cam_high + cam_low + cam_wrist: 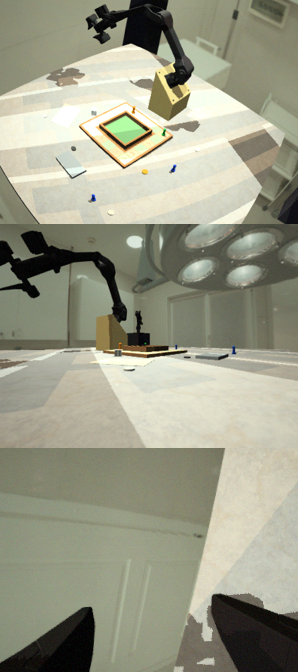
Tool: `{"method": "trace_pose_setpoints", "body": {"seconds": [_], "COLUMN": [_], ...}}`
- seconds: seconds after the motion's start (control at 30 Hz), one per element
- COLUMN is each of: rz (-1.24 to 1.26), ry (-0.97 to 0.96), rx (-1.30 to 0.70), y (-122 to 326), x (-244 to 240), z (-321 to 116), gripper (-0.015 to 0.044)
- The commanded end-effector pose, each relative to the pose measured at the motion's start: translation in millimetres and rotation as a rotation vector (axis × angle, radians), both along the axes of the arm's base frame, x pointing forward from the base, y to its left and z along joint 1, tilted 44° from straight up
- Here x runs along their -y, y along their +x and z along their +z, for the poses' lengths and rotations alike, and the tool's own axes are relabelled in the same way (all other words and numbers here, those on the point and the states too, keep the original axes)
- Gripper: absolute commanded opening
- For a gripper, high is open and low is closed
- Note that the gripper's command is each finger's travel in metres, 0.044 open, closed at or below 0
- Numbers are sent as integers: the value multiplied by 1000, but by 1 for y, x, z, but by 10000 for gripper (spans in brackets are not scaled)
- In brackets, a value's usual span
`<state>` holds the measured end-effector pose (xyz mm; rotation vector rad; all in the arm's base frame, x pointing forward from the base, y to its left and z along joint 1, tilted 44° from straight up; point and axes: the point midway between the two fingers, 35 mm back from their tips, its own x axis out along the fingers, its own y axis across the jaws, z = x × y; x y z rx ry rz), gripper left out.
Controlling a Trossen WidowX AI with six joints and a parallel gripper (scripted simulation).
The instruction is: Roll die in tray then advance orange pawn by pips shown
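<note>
Scattered off the board: two blue pawns [173, 168] [93, 198], a green pawn [164, 132] (on the track), grey slab [70, 163], white sheet [66, 115], yellow disc [144, 172], dark disc [73, 148].

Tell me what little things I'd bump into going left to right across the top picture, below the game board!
Grey card → blue pawn → cream disc → orange disc → another blue pawn.
</note>
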<state>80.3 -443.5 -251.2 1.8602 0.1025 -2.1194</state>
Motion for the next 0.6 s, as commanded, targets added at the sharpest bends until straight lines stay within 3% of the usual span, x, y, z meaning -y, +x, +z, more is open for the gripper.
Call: {"method": "trace_pose_setpoints", "body": {"seconds": [0.0, 0.3, 0.57], "rz": [359, 1089, 1705], "ry": [145, 382, 561], "rx": [53, 211, 431], "y": [59, 158, 207], "x": [-47, -159, -277], "z": [1, 18, 47], "gripper": [275, 275, 275]}}
